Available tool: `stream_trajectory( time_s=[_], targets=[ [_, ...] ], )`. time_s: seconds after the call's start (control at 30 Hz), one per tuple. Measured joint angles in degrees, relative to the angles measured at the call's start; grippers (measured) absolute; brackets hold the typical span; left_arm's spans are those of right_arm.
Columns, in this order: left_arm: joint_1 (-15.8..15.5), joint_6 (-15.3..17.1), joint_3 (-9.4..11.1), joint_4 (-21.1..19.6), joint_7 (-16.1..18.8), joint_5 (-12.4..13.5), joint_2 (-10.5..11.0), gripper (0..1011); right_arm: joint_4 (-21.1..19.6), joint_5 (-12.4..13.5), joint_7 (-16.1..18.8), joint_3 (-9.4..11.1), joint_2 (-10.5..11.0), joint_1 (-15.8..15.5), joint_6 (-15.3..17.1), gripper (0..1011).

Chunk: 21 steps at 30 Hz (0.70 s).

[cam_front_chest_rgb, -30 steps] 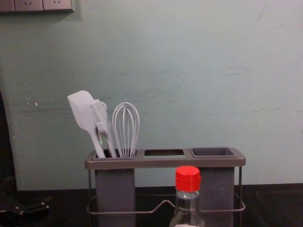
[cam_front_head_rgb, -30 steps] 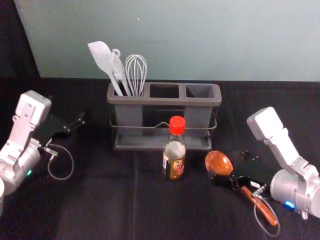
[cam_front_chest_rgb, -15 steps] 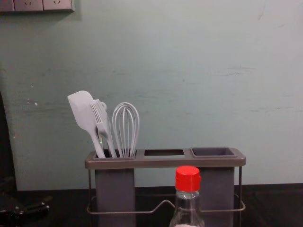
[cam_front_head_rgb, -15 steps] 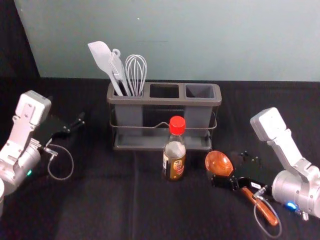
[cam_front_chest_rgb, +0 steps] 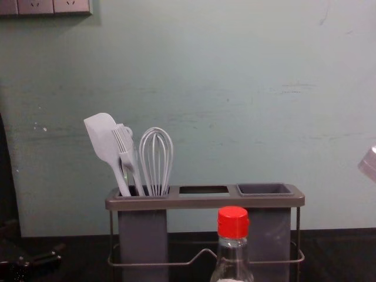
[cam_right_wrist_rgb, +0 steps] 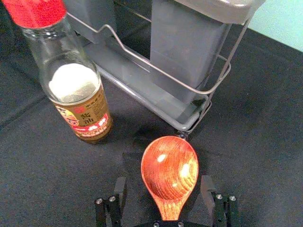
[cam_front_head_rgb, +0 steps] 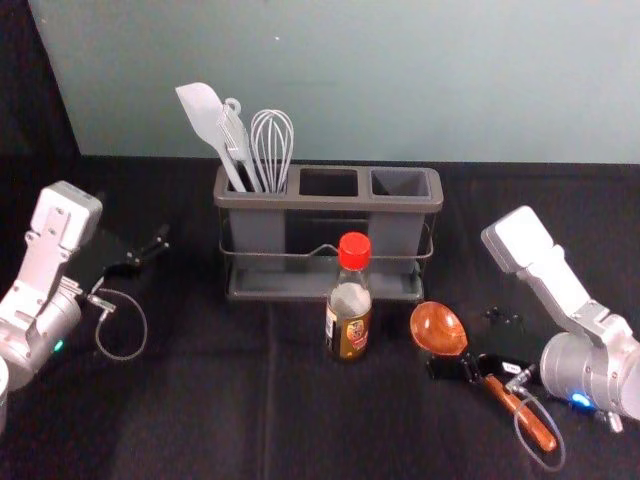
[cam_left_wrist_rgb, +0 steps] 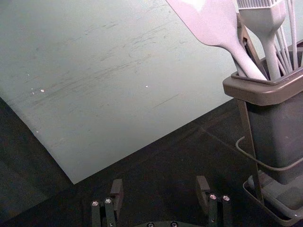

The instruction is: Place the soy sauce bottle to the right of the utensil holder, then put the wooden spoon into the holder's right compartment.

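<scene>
The soy sauce bottle [cam_front_head_rgb: 349,310] stands upright in front of the utensil holder [cam_front_head_rgb: 328,201], right of its middle. To the bottle's right lies the wooden spoon [cam_front_head_rgb: 438,328], bowl toward the holder, handle toward the front right. My right gripper [cam_front_head_rgb: 472,343] is low over the spoon; in the right wrist view this gripper [cam_right_wrist_rgb: 164,190] is open, with the spoon [cam_right_wrist_rgb: 170,171] between its fingers, neither visibly touching it. My left gripper [cam_front_head_rgb: 148,250] is parked left of the holder, and in the left wrist view the gripper [cam_left_wrist_rgb: 160,188] is open, holding nothing.
A white spatula [cam_front_chest_rgb: 103,138], a brush [cam_front_chest_rgb: 124,148] and a whisk [cam_front_chest_rgb: 156,161] stand in the holder's left compartment. The middle opening [cam_front_head_rgb: 329,182] and right compartment [cam_front_head_rgb: 399,183] hold no utensils. A pale wall [cam_front_head_rgb: 400,80] rises behind.
My right arm has shifted a little to the left in the head view, its fingers staying around the spoon. A pale part now shows at the chest view's right edge. The left arm is still.
</scene>
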Motion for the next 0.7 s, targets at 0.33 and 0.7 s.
stream_trajectory(
  time_s=[0.33, 0.7],
  targets=[
    [0.00, 0.00, 0.00, 0.00, 0.00, 0.00, -0.01, 1005, 4.16, -0.22, 2.60, -0.01, -2.65, 2.80, 1.49, 1003],
    [0.00, 0.00, 0.00, 0.00, 0.00, 0.00, 0.00, 1005, 6.36, -1.96, 2.93, -0.10, -4.97, 4.07, 1.99, 1003]
  ],
)
